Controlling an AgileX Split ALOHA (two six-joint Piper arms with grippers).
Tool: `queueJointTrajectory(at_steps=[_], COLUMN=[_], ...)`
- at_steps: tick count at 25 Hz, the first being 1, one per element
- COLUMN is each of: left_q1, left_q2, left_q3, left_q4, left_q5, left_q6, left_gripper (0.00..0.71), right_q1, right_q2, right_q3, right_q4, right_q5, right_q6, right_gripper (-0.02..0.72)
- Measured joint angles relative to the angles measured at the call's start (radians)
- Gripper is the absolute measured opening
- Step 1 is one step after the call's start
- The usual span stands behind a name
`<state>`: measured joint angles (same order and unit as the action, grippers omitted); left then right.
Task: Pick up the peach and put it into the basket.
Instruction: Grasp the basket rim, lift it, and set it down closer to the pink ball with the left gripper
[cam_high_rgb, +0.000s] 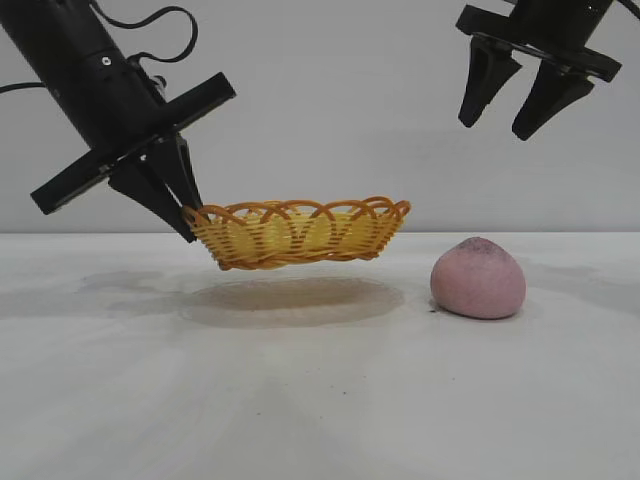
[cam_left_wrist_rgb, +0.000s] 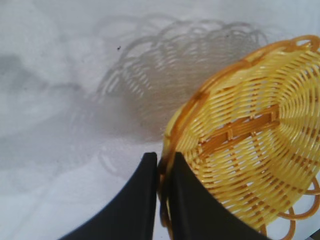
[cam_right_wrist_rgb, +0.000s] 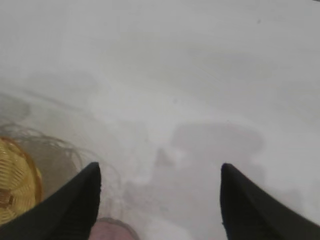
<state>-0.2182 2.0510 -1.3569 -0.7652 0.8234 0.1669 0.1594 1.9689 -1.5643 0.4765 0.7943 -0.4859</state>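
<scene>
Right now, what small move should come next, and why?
Probably lower the right gripper toward the peach: its fingers are open above it, the peach sits on the table, and the left gripper holds the basket lifted by its rim.

My left arm slants down from the upper left of the exterior view; its tool (cam_high_rgb: 188, 222) points down and to the right, fingers pinched together on the basket (cam_high_rgb: 300, 235) rim. My right arm hangs high at the upper right, its tool (cam_high_rgb: 502, 124) spread wide, holding nothing, fingertips aimed downward.
</scene>
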Motion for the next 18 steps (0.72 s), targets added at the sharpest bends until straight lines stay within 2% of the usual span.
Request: queueJointTrajectory(at_steps=[13, 14, 15, 18], left_q1=[0.000, 0.000, 0.000, 0.000], left_q2=[0.062, 0.062, 0.062, 0.062], left_q3=[0.000, 0.000, 0.000, 0.000], left_q4=[-0.037, -0.037, -0.037, -0.039], left_q5=[-0.018, -0.017, -0.017, -0.015], left_q6=[0.000, 0.000, 0.000, 0.000], left_gripper=[0.000, 0.049, 0.049, 0.211], right_q1=[0.000, 0.000, 0.000, 0.000], right_q2=[0.000, 0.000, 0.000, 0.000], right_q3=[0.000, 0.000, 0.000, 0.000], right_q4=[0.000, 0.002, 0.002, 0.002], right_q5=[0.000, 0.000, 0.000, 0.000], right_q6=[0.000, 0.000, 0.000, 0.000], right_gripper=[0.465, 0.465, 0.465, 0.465])
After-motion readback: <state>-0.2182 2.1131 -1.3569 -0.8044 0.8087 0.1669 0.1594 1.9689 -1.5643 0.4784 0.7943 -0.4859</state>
